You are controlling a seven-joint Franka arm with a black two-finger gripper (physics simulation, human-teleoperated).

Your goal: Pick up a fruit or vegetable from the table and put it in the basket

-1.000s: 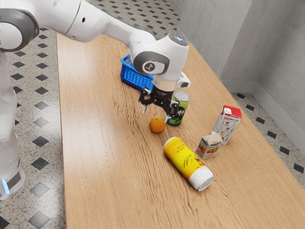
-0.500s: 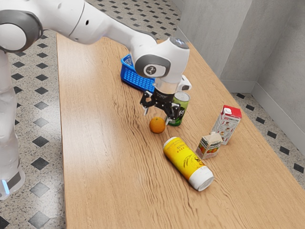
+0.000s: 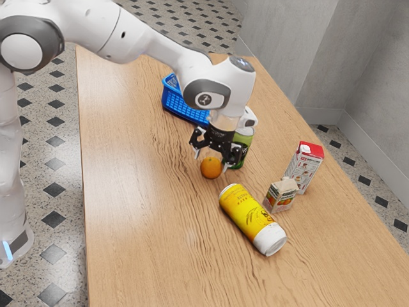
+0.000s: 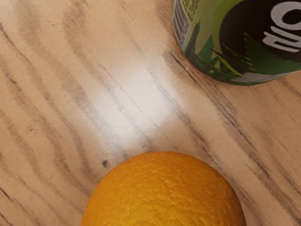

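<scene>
The round orange (image 4: 164, 193), its peel finely dimpled, rests on the streaky wood-grain desk (image 3: 140, 204), near the smooth, cylindrical green can (image 3: 245, 141) and well apart from the latticed blue basket (image 3: 180, 107). Compared with a moment ago, the pincer (image 3: 211, 160) is lower; the orange hasn't shifted. The arm arches over, its hand pointing down, fingers spread apart about the fruit.

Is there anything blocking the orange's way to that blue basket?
Nothing visible stands between the orange and the basket, just bare table, though the arm hides part of the basket. The green can stands off to the side, close to the open pincer, so a sideways move might brush it.
</scene>
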